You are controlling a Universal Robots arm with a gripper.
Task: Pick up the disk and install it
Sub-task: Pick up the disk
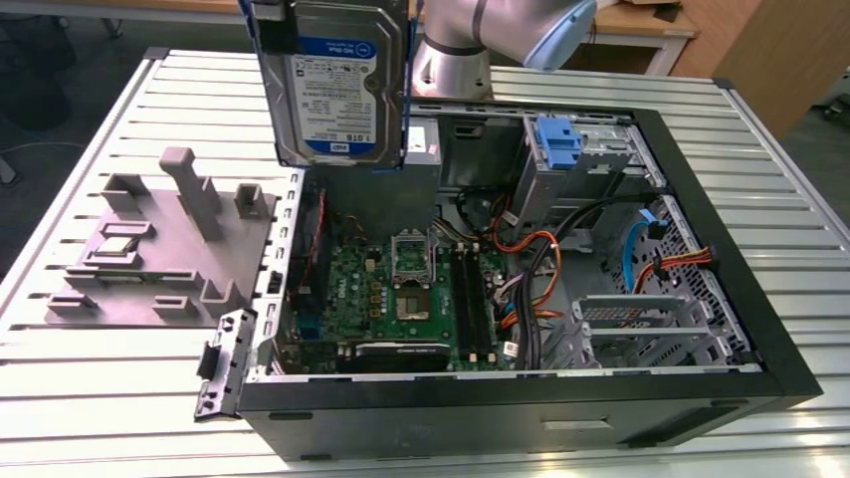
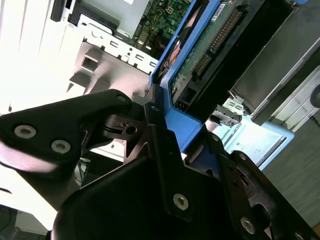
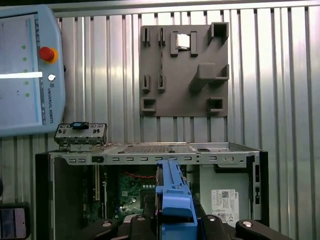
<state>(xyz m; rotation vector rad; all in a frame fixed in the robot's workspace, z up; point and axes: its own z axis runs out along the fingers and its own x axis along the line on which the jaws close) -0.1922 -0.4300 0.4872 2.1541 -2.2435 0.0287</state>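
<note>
1. The black claw [image 2: 167, 132] was clamped on the blue plastic carrier framing the flat grey metal disk [image 1: 338, 85].
2. The disk was upright above the open black computer case [image 1: 750, 299], near the case side facing the grey moulded fixture plate [image 1: 146, 259].
3. Case and plate sat on the ribbed metal surface [image 1: 94, 398].
</note>
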